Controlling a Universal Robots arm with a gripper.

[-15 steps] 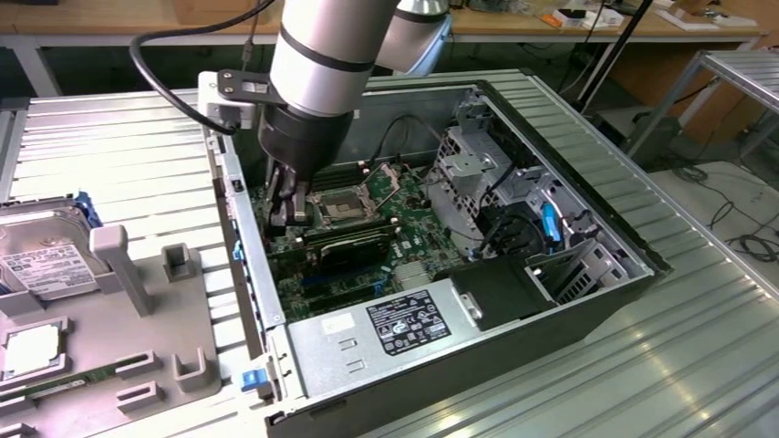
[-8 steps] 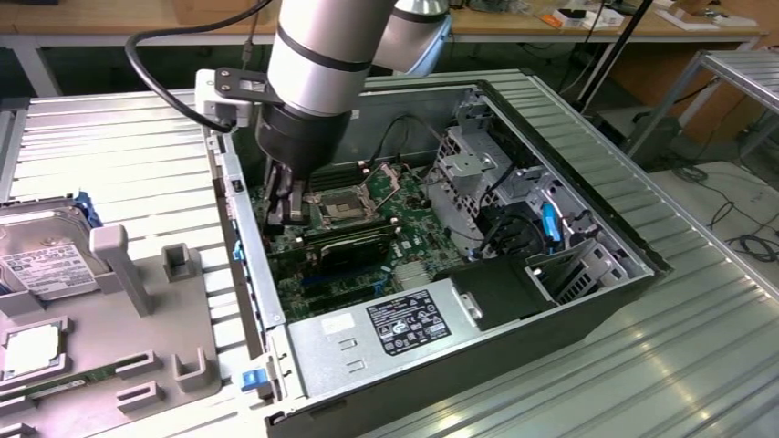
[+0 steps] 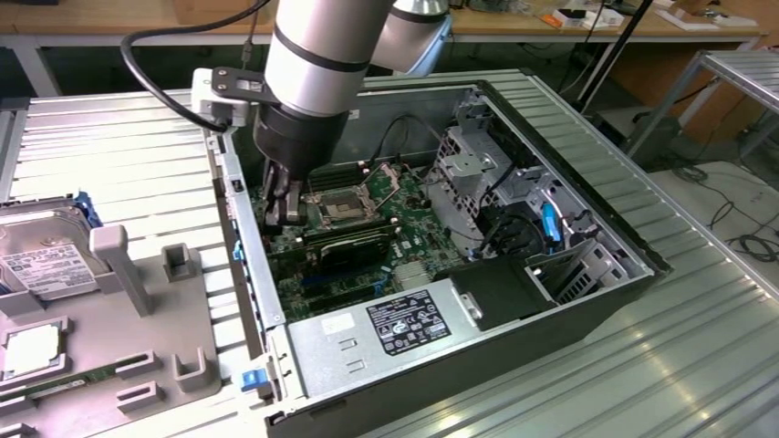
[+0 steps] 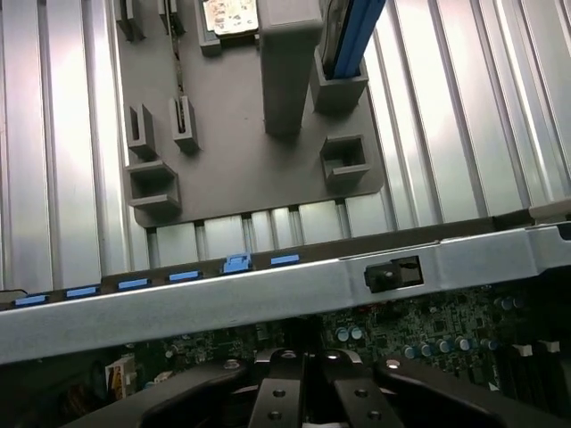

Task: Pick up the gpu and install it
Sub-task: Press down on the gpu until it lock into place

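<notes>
Exterior view: claw (fingers together, holding nothing) hangs inside the open computer case, and the gpu stands seated on the motherboard just right of it.

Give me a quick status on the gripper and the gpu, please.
Gripper shut, down inside the case over the motherboard. Gpu standing on edge on the board beside it. Nothing blocking.

You have one open computer case, one motherboard, one power-supply box, one hard drive, one grey fixture tray and one robot arm.
</notes>
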